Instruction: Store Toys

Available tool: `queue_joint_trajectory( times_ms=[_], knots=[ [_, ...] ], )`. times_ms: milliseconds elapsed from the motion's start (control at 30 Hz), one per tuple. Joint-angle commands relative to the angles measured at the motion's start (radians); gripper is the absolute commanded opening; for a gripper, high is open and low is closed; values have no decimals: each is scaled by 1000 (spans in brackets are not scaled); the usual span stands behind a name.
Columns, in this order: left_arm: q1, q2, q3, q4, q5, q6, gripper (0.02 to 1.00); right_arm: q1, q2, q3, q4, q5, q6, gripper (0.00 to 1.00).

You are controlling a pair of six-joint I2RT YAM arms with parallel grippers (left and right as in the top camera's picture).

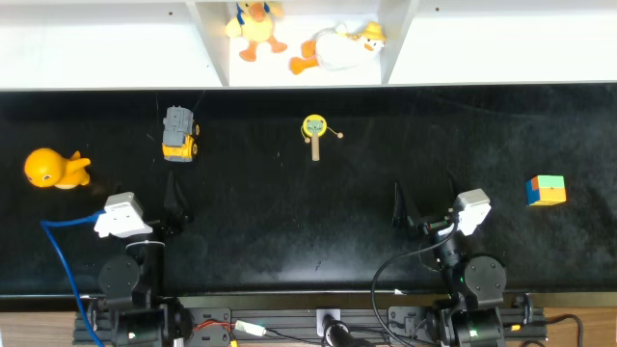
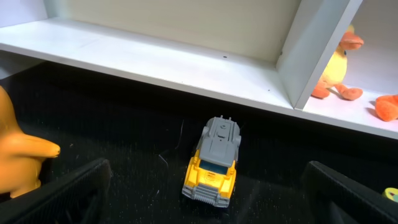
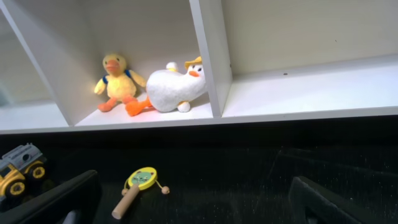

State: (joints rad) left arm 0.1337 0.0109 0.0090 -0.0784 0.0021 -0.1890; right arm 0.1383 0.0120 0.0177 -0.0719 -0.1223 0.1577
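Note:
A yellow and grey toy truck (image 1: 179,133) stands on the black table (image 1: 289,231), just ahead of my left gripper (image 1: 159,214), which is open with its fingers (image 2: 68,190) spread wide and nothing between them. An orange duck (image 1: 55,169) sits at the far left. A small rattle drum (image 1: 314,133) lies mid-table, ahead and to the left of my right gripper (image 1: 424,214), whose fingers (image 3: 56,196) are also open and hold nothing. A multicoloured cube (image 1: 546,190) rests at the far right. In the middle shelf compartment sit a yellow duck plush (image 1: 255,24) and a white goose plush (image 1: 337,46).
A white shelf unit (image 1: 106,72) runs along the back of the table, with upright dividers (image 3: 211,56) beside the plush toys. A blue cable (image 1: 63,255) trails by the left arm's base.

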Motion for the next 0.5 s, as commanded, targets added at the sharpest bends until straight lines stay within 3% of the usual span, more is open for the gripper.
queue_joint_trajectory(
  times_ms=[33,500],
  knots=[
    [8,-9,-1,-3,20,-19,998,4,-8,-13,5,12,7,996],
    [8,-9,-1,-3,19,-19,998,4,-8,-13,5,12,6,996]
  ],
)
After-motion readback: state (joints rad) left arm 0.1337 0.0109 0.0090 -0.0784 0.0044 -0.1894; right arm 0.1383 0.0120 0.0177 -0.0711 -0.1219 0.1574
